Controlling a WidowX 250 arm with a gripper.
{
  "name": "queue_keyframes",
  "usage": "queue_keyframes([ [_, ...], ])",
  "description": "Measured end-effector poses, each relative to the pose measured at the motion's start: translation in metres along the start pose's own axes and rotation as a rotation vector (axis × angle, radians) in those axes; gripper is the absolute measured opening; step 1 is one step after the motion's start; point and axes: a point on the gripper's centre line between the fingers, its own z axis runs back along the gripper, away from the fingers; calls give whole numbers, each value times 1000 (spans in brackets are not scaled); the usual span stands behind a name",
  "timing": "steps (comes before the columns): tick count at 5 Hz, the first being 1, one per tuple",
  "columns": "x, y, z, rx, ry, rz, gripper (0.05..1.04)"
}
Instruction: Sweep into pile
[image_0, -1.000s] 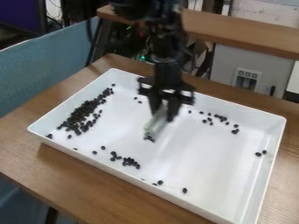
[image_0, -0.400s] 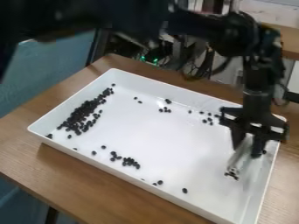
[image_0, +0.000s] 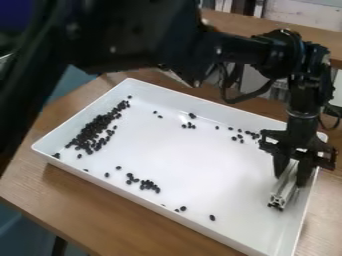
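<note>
One bar, pinched snug by the gripper, needs its end low on the tray and slow strokes toward the pile.

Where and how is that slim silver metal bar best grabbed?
I'd grip the silver metal bar near its upper end, from above, squeezing its long sides: it is slim and straight, and slants with its lower end free for sweeping.

The black arm is bent — end effector hanging down, fingers slightly apart.
</note>
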Motion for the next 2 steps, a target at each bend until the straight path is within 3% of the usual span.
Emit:
queue_keyframes([
  [2, 13, 7, -2, 13, 4, 17, 380],
])
